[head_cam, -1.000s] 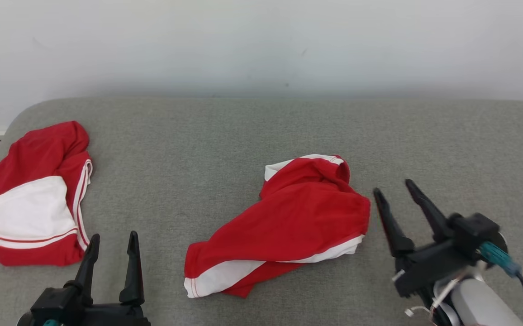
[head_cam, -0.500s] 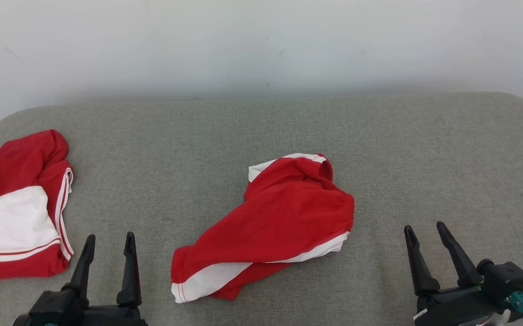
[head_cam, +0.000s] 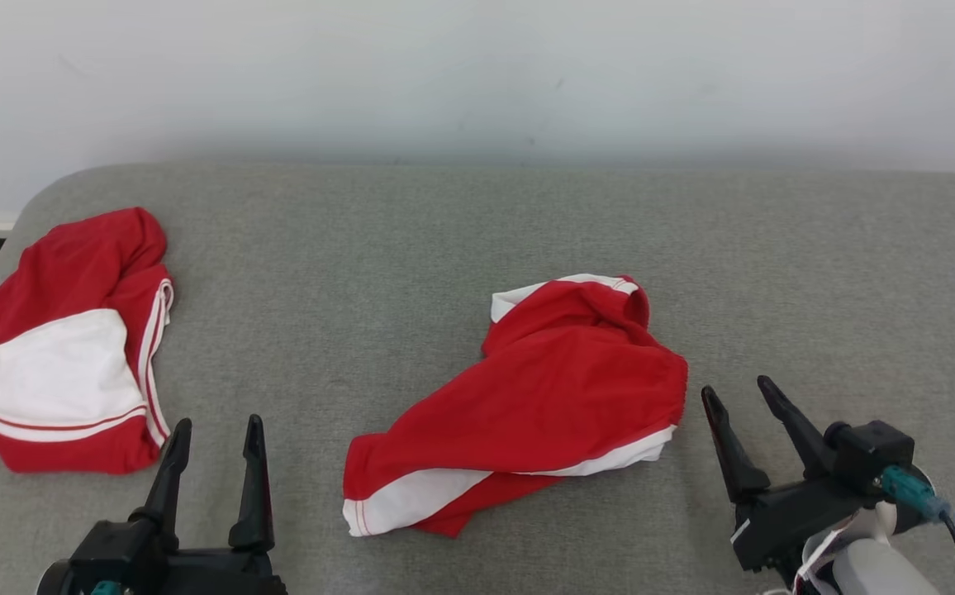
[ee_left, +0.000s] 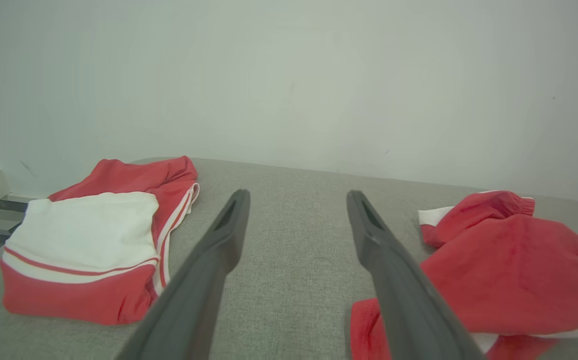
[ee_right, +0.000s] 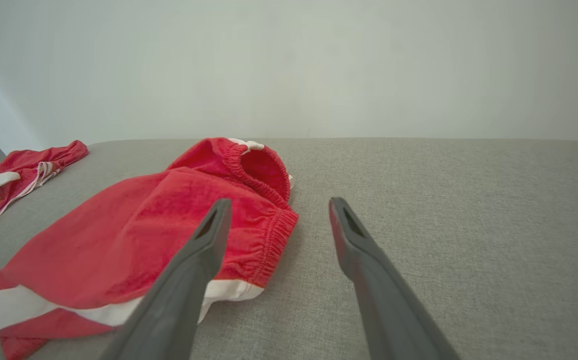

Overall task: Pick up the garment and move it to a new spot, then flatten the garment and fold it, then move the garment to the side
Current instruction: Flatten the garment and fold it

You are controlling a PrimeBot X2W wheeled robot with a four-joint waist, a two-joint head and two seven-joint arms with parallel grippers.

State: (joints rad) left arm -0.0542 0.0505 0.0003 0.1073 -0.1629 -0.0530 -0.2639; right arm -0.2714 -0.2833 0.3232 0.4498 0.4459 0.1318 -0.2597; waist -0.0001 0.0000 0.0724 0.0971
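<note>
Left gripper (head_cam: 218, 421) is nearest, low at 7 o'clock. Fingers point to 12, jaws apart, nothing between them, over bare grey fabric.

Right gripper (head_cam: 736, 387) is at 4 o'clock with fingers tilted toward 11. Jaws apart, empty. Its tips are just beside the garment's right edge. Looks like a small gap, can't confirm contact.

The garment (head_cam: 544, 397) lies crumpled mid-surface between the two grippers, closer to the right one. It's red, with a white band along the near edge and white trim at the far end. A gathered elastic hem faces the right gripper.

A second red-and-white piece (head_cam: 64, 330) is at 9 o'clock, well apart from the garment, by the left edge of the padded grey surface (head_cam: 411, 248). It lies flatter, with a large white panel up, at about 11 o'clock from the left gripper.

Plain pale wall (head_cam: 477, 74) is behind it all at 12 o'clock.
</note>
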